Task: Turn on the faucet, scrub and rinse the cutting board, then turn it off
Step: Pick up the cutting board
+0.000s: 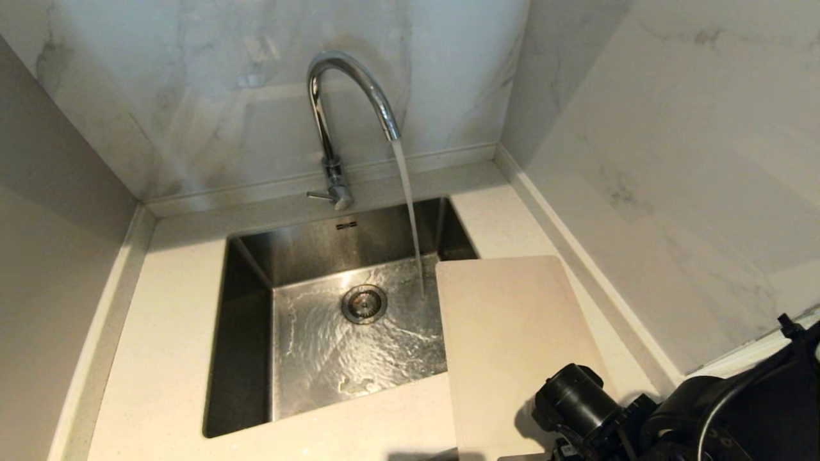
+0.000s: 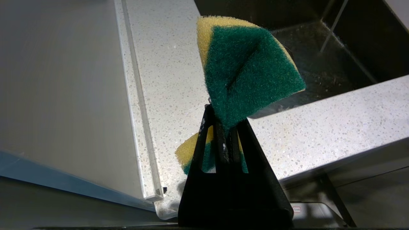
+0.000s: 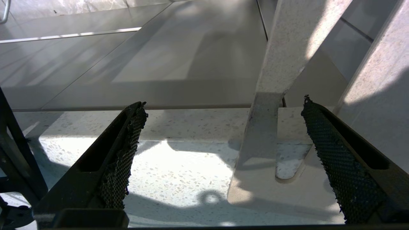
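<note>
Nearest, the right arm [image 1: 679, 410] filled the lower right corner of the head view, black and bulky, just over the near end of the board [image 1: 512, 346]. In its wrist view the right gripper [image 3: 223, 134] stood with its fingers [image 3: 124, 153] spread wide apart and nothing between them, the board's [image 3: 271, 188] handle slot [image 3: 287, 166] lying on the speckled counter [image 3: 179, 169] just beyond them. The left gripper [image 2: 225, 134] showed only in its own wrist view, its fingers pinched together on a green-and-yellow sponge [image 2: 249, 70], which bulged out above the tips and was creased where they squeezed it. It hung over the counter [image 2: 319, 127] beside the sink's [image 2: 335, 70] near edge.

The board lay flat on the counter [image 1: 160, 358] at the sink's [image 1: 246, 333] right side, its left long edge jutting over the basin and its far corner close to where the stream landed. Water rippled across the steel floor around the drain [image 1: 364, 303].

Farthest, the faucet [image 1: 333, 115] stood behind the sink against the marble wall [image 1: 192, 96], its lever [image 1: 320, 195] pointing left, and a steady stream of water [image 1: 410, 211] ran from the spout into the basin, just left of the board.
</note>
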Available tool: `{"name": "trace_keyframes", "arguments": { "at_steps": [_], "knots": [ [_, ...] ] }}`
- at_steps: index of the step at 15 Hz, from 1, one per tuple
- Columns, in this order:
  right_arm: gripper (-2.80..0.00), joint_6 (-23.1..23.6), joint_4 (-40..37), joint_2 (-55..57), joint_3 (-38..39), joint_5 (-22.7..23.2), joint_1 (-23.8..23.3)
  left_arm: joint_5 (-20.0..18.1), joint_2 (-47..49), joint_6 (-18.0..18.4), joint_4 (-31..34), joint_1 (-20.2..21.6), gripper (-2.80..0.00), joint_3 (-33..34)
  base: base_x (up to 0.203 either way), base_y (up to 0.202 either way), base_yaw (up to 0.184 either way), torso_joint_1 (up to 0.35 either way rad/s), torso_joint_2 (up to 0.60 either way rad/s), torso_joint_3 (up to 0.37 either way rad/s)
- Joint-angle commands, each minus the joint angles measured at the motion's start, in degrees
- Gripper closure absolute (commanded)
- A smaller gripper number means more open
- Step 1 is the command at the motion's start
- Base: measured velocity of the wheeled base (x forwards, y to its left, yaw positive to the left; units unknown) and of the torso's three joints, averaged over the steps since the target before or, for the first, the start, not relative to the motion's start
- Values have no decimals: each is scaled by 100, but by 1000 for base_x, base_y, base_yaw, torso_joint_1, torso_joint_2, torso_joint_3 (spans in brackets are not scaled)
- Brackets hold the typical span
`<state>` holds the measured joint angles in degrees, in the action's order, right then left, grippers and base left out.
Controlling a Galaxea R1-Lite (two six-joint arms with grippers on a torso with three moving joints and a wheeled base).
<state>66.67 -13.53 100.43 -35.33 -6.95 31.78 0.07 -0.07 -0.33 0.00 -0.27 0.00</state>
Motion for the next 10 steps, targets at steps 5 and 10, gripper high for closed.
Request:
{"name": "trace_keyframes", "arguments": {
  "at_steps": [5,10],
  "knots": [
    [-280,13,167,286,-57,0,4,1,-1,-2,0,0,0,11,0,0,0,0,0,0],
    [-280,21,483,517,11,9,13,1,-1,-2,0,0,0,9,0,0,0,0,0,0]
  ]
}}
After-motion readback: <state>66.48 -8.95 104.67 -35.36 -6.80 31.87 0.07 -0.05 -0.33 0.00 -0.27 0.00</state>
